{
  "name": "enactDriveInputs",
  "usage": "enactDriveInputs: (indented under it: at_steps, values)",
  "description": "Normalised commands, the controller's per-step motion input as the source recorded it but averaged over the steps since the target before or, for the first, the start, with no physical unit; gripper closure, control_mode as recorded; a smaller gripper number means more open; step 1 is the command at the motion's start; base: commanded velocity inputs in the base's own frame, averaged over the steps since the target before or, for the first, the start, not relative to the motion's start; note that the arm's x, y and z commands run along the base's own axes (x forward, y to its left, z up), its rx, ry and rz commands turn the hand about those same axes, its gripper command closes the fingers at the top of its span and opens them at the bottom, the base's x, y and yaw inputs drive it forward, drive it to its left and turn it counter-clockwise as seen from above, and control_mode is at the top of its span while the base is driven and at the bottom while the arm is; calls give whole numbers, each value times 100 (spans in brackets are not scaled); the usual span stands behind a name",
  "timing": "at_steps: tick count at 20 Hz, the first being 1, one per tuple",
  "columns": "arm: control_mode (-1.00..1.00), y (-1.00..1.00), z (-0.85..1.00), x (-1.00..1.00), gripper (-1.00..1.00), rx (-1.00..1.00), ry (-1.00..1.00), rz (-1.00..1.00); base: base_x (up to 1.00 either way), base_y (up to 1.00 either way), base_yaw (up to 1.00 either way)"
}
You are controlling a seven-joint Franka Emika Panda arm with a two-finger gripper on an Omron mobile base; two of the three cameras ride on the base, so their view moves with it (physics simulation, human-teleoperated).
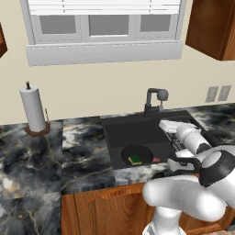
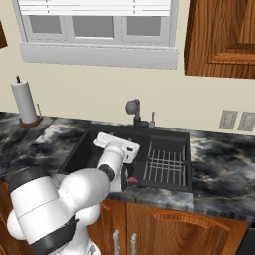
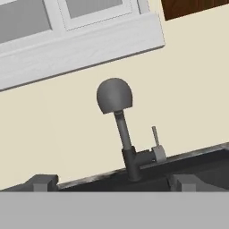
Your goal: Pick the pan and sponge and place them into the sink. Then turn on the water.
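The round, flat, matte black pan (image 1: 137,155) is lying in the near left part of the large rectangular dark grey sink (image 1: 126,131), and the small yellow sponge with a green layer (image 1: 135,159) is resting on the pan, so both are sitting low in the basin, below and nearer than the jaws. A small red mark (image 1: 156,159) is showing on the sink floor just right of the pan. The white arm's two-finger gripper (image 3: 113,182) is hovering over the sink with its jaws standing wide apart and holding nothing; in the hand view the two small dark fingertips (image 3: 44,181) are rising at the bottom, one well to each side of the dark faucet (image 3: 127,150). That faucet, with its rounded grey head and a thin lever beside its base, is standing upright at the far edge of the sink, ahead of the jaws and apart from them, lined up roughly between them. In the right base view the ribbed silver-grey drying rack (image 2: 168,166) is lying in the right part of the basin, beside the white hand. The dark marbled stone table (image 1: 32,156) is carrying a white paper towel roll on a brown stand (image 1: 34,110) far to the left, near the cream wall below the white-framed window (image 1: 105,27).
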Motion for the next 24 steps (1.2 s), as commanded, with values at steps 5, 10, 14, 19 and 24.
enactDriveInputs:
  at_steps: [5,10,14,19,24]
  values:
    - [-100,-2,25,-43,-100,3,5,-3,0,0,0]
    - [-100,0,26,-38,-100,4,9,-2,0,0,0]
    - [-100,-12,22,-31,-100,1,12,-1,0,0,0]
    - [-100,-9,-5,-42,-100,0,4,8,0,0,0]
    - [-100,-3,3,-28,-100,-5,5,12,0,0,0]
